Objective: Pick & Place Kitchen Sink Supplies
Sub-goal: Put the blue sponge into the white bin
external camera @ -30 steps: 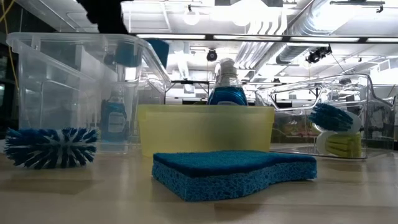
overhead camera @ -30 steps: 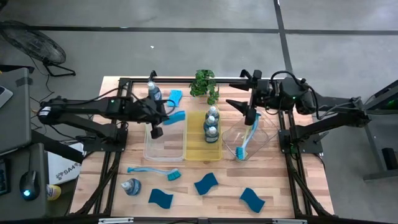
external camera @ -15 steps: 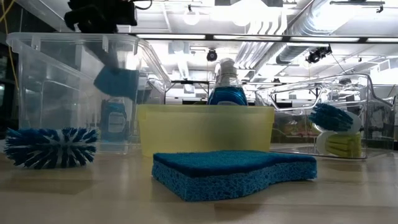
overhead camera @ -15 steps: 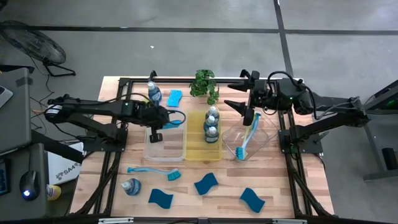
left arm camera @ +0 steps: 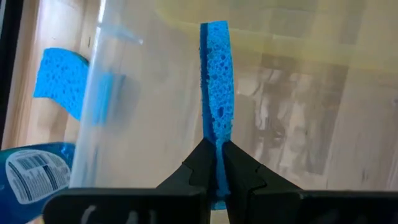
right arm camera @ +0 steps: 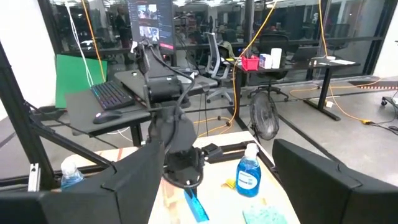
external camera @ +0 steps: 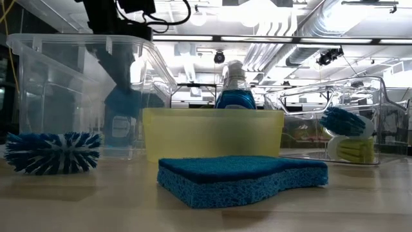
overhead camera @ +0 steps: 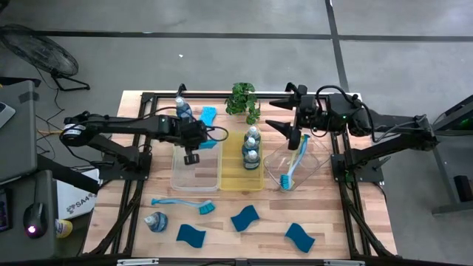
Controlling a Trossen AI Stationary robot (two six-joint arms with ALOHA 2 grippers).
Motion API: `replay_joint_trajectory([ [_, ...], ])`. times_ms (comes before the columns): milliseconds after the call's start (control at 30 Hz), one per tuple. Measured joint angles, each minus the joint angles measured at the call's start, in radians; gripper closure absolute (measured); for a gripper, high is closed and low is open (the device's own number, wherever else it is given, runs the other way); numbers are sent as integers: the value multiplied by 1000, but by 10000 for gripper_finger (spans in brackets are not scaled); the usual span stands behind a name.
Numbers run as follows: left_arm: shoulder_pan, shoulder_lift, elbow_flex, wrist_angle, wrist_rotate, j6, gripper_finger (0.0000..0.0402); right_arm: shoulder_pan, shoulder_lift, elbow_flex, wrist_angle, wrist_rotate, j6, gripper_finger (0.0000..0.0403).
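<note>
Sponge point(left arm camera: 216, 87) clamped edge-on in left gripper point(left arm camera: 214, 177), blurred behind clear tray point(external camera: 38, 84).

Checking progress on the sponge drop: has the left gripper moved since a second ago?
Yes. The left gripper, shut on a blue sponge, has moved down over the clear tray.

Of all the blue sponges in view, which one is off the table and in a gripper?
The sponge pinched edge-on in the left gripper, over the clear tray. Three others lie flat along the table's front edge, and one lies by the upright bottle at the back.
</note>
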Motion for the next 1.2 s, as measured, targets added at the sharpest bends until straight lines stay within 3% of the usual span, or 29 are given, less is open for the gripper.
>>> replay_joint_trajectory([
  [200,3,0,0,-6,13,41,376,0,0,0,-35,0,19,109],
  [667,3,0,0,-8,-5,43,273,0,0,0,-52,2,23,109],
  [833,3,0,15,-31,-8,40,266,0,0,0,-104,2,56,109],
  [1200,3,0,211,-103,-11,41,266,0,-36,0,-196,2,131,109],
])
